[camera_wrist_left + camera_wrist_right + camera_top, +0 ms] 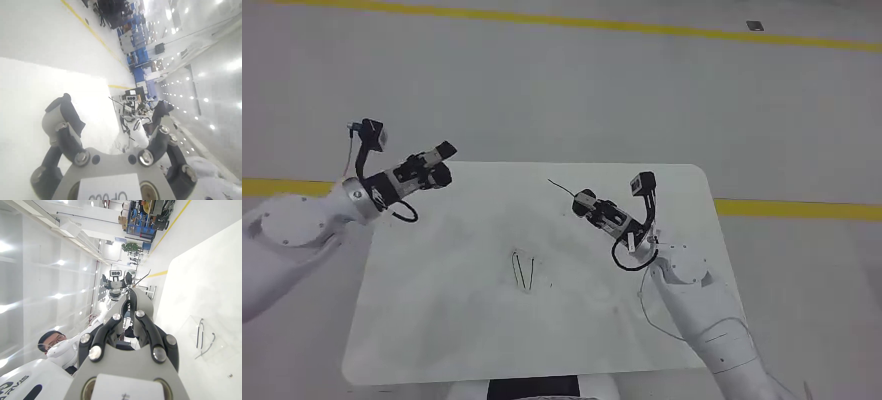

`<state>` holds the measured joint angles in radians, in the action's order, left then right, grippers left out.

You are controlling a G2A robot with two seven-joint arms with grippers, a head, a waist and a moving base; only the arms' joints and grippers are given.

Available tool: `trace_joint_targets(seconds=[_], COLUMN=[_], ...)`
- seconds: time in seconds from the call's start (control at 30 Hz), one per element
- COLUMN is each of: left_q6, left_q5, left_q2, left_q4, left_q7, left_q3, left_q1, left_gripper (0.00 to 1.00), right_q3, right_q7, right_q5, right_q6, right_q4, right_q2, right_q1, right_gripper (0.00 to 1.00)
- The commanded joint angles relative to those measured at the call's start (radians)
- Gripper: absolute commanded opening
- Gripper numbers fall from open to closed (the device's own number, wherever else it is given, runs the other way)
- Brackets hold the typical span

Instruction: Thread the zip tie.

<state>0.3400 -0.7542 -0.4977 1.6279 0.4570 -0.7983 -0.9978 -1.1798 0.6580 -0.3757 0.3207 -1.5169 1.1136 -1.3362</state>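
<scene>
**Reviewer:** Quick pass, biggest first. What's there?

**Me:** White table [442, 330]. My left gripper [447, 163] hangs at its far left corner, fingers [65, 111] spread wide, nothing between them. My right gripper [130, 292] is over the far half, right of the middle, jaws pressed together on the zip tie [560, 188]. The thin black strap pokes out in front, up off the table, aimed roughly toward the left gripper.

**Reviewer:** Which end sticks out, head or tail?

**Me:** Can't tell, too thin. Spare ties [524, 270] lie flat mid-table, a few bunched together, well apart from both grippers.

**Reviewer:** Step?

**Me:** My guess is that one tie is picked and threading hasn't started. The grippers are well apart, and the left one has yet to take the free end.

**Reviewer:** Risks?

**Me:**
- The strap looks floppy and I hold it near one end, so the free end can sag or swing and miss the head's slot.
- A thin strap in flat jaws can twist or slide if the left gripper tugs on it.
- If the left gripper closes off-centre, it will likely push the strap aside rather than catch it.
- If either arm comes in low, it could sweep the spare ties across the table.
</scene>
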Motion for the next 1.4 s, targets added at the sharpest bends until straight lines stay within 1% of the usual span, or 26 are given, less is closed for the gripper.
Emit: trace_joint_targets(seconds=[0.0,0.03,0.07,0.1,0.13,0.17,0.2,0.23,0.3,0.33,0.37,0.43,0.83,0.87,0.9,0.97,1.0,1.03,1.1,1.13,1.2,1.27,1.37], left_q6=[0.0,0.0,0.0,0.0,0.0,0.0,0.0,0.0,0.0,0.0,0.0,0.0,0.0,0.0,0.0,0.0,0.0,0.0,0.0,0.0,0.0,0.0,0.0], left_q5=[-0.067,-0.088,-0.105,-0.132,-0.141,-0.146,-0.147,-0.141,-0.131,-0.124,-0.12,-0.12,-0.12,-0.111,-0.106,-0.088,-0.082,-0.079,-0.073,-0.088,-0.082,-0.082,-0.082], left_q2=[-0.014,-0.022,-0.031,-0.046,-0.057,-0.07,-0.083,-0.101,-0.129,-0.148,-0.158,-0.158,-0.158,-0.16,-0.164,-0.172,-0.178,-0.187,-0.203,-0.217,-0.238,-0.238,-0.238], left_q4=[-0.041,-0.056,-0.075,-0.096,-0.11,-0.128,-0.142,-0.158,-0.186,-0.2,-0.205,-0.205,-0.205,-0.189,-0.176,-0.154,-0.153,-0.148,-0.157,-0.165,-0.196,-0.196,-0.196], left_q7=[0.2,0.284,0.354,0.443,0.516,0.566,0.602,0.649,0.708,0.74,0.753,0.753,0.753,0.747,0.741,0.766,0.773,0.79,0.81,0.822,0.831,0.831,0.831], left_q3=[-0.082,-0.114,-0.147,-0.184,-0.211,-0.237,-0.26,-0.285,-0.318,-0.337,-0.347,-0.347,-0.347,-0.343,-0.342,-0.339,-0.336,-0.326,-0.305,-0.29,-0.264,-0.264,-0.264], left_q1=[-0.044,-0.06,-0.077,-0.104,-0.121,-0.138,-0.153,-0.172,-0.191,-0.202,-0.206,-0.206,-0.206,-0.207,-0.206,-0.198,-0.195,-0.187,-0.168,-0.157,-0.132,-0.132,-0.132], left_gripper=[1.0,1.0,1.0,1.0,1.0,1.0,1.0,1.0,1.0,1.0,1.0,1.0,1.0,1.0,1.0,1.0,1.0,1.0,1.0,1.0,1.0,1.0,1.0], right_q3=[-0.001,-0.002,-0.003,-0.003,-0.004,-0.004,-0.005,-0.005,-0.006,-0.004,0.0,0.002,0.009,0.016,0.023,0.036,0.041,0.051,0.067,0.078,0.094,0.109,0.109], right_q7=[0.0,0.0,0.002,0.007,0.012,0.018,0.024,0.035,0.052,0.065,0.086,0.134,0.136,0.156,0.191,0.234,0.249,0.269,0.295,0.308,0.32,0.326,0.326], right_q5=[0.008,0.011,0.013,0.016,0.02,0.022,0.024,0.027,0.029,0.03,0.022,0.015,0.02,0.016,0.003,0.0,-0.006,-0.01,-0.011,-0.011,-0.013,-0.003,-0.003], right_q6=[0.007,0.01,0.013,0.018,0.019,0.019,0.019,0.019,0.019,0.019,0.019,0.019,0.017,0.019,0.019,0.019,0.019,0.019,0.019,0.019,0.019,0.019,0.019], right_q4=[0.003,0.004,0.004,0.005,0.006,0.005,0.004,0.0,-0.004,-0.006,-0.009,-0.014,-0.023,-0.026,-0.03,-0.017,-0.01,-0.004,0.006,0.011,0.022,0.034,0.034], right_q2=[0.0,0.001,0.001,0.001,0.001,0.001,0.001,0.002,0.002,0.003,0.004,0.005,0.005,0.006,0.007,0.009,0.01,0.013,0.019,0.023,0.031,0.039,0.039], right_q1=[0.001,0.002,0.002,0.003,0.005,0.007,0.008,0.01,0.012,0.013,0.014,0.021,0.017,0.017,0.024,0.036,0.044,0.053,0.069,0.079,0.093,0.111,0.111], right_gripper=[0.0,0.0,0.0,0.0,0.0,0.0,0.0,0.0,0.0,0.0,0.0,0.0,0.0,0.0,0.0,0.0,0.0,0.0,0.0,0.0,0.0,0.0,0.0])
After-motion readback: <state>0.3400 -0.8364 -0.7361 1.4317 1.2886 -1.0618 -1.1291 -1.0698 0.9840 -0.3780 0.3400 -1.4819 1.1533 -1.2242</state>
